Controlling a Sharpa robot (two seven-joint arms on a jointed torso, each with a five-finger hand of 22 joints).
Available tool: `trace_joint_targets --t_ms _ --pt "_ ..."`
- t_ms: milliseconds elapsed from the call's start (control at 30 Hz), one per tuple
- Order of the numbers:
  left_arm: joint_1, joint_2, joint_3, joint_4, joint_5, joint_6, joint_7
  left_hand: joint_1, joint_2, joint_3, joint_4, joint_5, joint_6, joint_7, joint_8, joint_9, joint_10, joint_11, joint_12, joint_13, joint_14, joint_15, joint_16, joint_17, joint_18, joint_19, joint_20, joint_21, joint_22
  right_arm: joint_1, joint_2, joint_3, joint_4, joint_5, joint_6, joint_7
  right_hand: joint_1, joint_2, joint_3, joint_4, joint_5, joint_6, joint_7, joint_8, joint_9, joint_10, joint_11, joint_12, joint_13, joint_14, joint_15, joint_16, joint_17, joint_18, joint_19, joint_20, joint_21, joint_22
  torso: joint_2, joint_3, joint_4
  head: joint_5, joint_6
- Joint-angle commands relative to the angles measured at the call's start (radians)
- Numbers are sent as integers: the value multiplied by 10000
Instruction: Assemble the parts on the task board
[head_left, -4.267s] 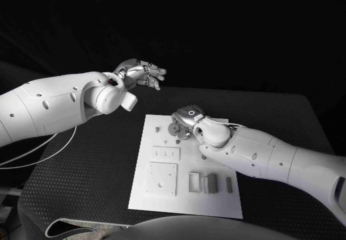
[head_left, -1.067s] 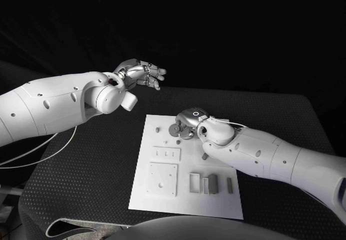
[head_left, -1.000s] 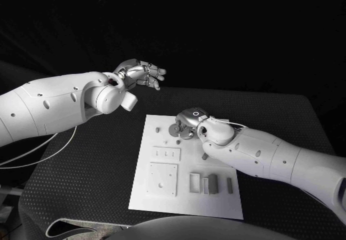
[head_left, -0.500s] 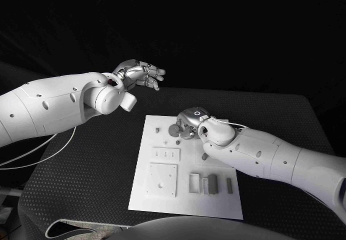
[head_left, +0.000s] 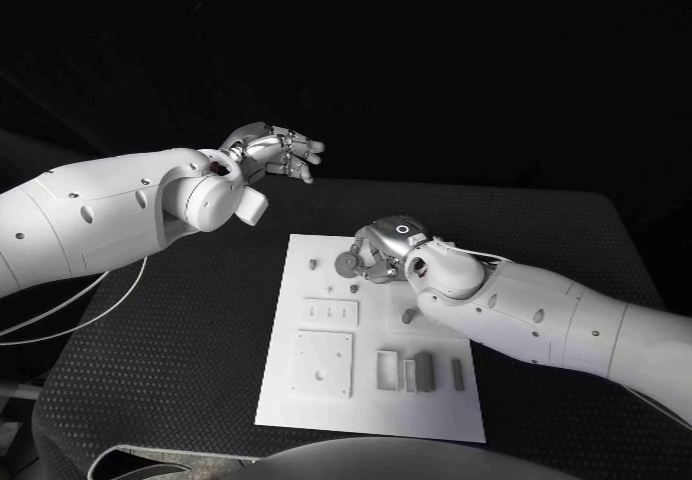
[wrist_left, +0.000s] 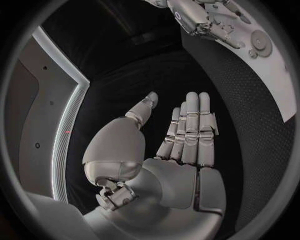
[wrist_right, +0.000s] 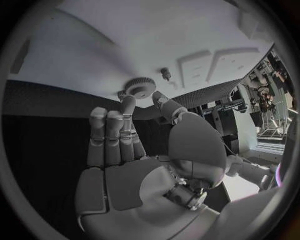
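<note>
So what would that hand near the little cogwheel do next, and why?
Probably let go of the gear and draw back from it. The right hand is at the far end of the task board, fingertips right at the gear, and whether it is gripped cannot be told. The left hand hangs open, away from the board.

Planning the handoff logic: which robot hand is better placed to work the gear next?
Right. The right robot hand sits over the task board, fingertips at the gear. The left robot hand hangs open beyond the board.
</note>
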Motion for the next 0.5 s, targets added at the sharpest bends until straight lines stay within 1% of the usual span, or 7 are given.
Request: trace_joint_targets --t_ms 33,100,200,267,300,433,500 --pt "13 1 6 -60 -32 67 125 -48 -33 -50 -5 -65 -82 188 -36 -8 -59 4 -63 0 -78 -22 45 -18 152 3 -42 -56 11 157 -407 148 553 263 -473 21 178 -10 -56 -69 22 -182 60 -116 -43 -23 81 42 12 -16 91 17 -7 321 10 -22 -45 21 -21 13 -42 15 95" --pt "13 -20 6 -117 -49 105 137 -22 -18 -40 -2 -64 -35 173 -5 4 -37 0 -51 7 -80 -22 45 -18 154 2 -38 -63 14 277 -739 261 884 743 -503 98 363 25 -20 -175 20 -272 70 -167 -72 -123 95 -11 -14 -94 114 -35 -28 321 -67 -13 -89 17 -44 35 -82 34 145" --pt "12 -5 5 -259 -66 168 162 1 16 -26 2 -65 31 144 34 18 -30 -2 -58 4 -78 -23 49 -18 156 9 -37 -67 22 407 -1172 283 1240 1427 -616 432 707 145 72 -376 24 -330 100 -195 -92 -310 128 -145 -89 -229 139 -193 -116 318 -182 14 -179 -9 -81 56 -143 65 192" --pt "10 9 4 -400 -83 226 176 16 52 -11 4 -64 94 115 60 24 -1 -7 -82 -8 -78 -26 51 -18 157 12 -37 -73 31 525 -1668 292 1571 2377 -685 851 1083 307 167 -613 18 -389 126 -221 -109 -476 151 -301 -187 -328 167 -387 -250 318 -287 53 -279 -46 -143 70 -211 77 221" --pt "10 10 4 -422 -87 234 180 19 59 -8 4 -64 105 110 64 24 7 -9 -86 -11 -78 -27 52 -18 157 13 -37 -74 33 543 -1739 293 1605 2546 -682 967 1147 338 184 -650 18 -399 122 -226 -111 -494 153 -322 -201 -334 169 -405 -264 320 -297 58 -288 -50 -148 69 -216 69 237" --pt "4 67 2 -680 -208 311 221 47 102 26 0 -65 242 51 68 9 185 -38 -196 -64 -75 -44 61 -17 153 19 -46 -90 62 631 -2385 299 1817 3573 -704 1983 1520 510 148 -1024 19 -480 189 -252 -136 -993 241 -753 -447 -455 259 -540 -373 291 -479 176 -402 -69 -225 104 -316 55 299" --pt "0 116 1 -855 -574 335 213 56 140 50 7 -69 344 -27 45 -15 417 -84 -287 -106 -64 -69 72 -15 142 35 -62 -99 93 634 -2685 314 1811 3608 -756 2385 1655 535 27 -1232 22 -390 160 -179 -116 -1110 230 -657 -347 -483 250 -508 -376 285 -532 250 -410 -53 -266 125 -357 -13 357"
